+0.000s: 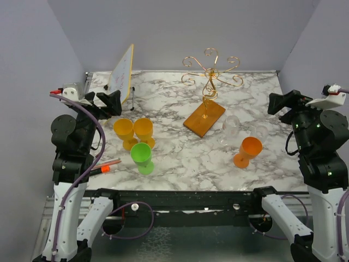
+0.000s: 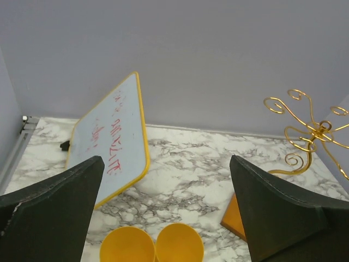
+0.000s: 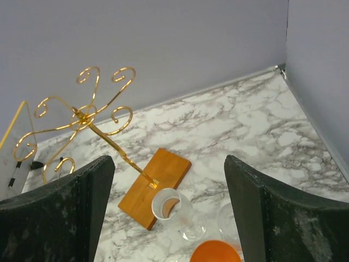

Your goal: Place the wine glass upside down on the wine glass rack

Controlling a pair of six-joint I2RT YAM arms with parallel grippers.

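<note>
Wine glass (image 3: 170, 206) clear, by rack base (image 3: 163, 170), L gripper (image 2: 166, 161) + R gripper (image 3: 169, 159) jaws apart

We logged a tilted whiteboard (image 1: 121, 70), paired yellow goblets (image 1: 124, 130), a green goblet (image 1: 141, 153) beside them, an orange goblet (image 1: 251, 147) well apart

Rack (image 1: 210, 76) — thin gold wire, a central stem topped by several arms that curl into open spirals and spread outward. The stem rises from a flat rectangular brown wooden base (image 1: 204, 120). It stands upright toward the back middle of the marble top, with the base turned diagonal to the table edges.

Glass (image 1: 231, 124) — clear and stemmed, hard to make out against the marble. It sits on the table just right of the base's near corner, mouth up as far as the right wrist view (image 3: 166, 204) shows, well below the spiral arms.
</note>
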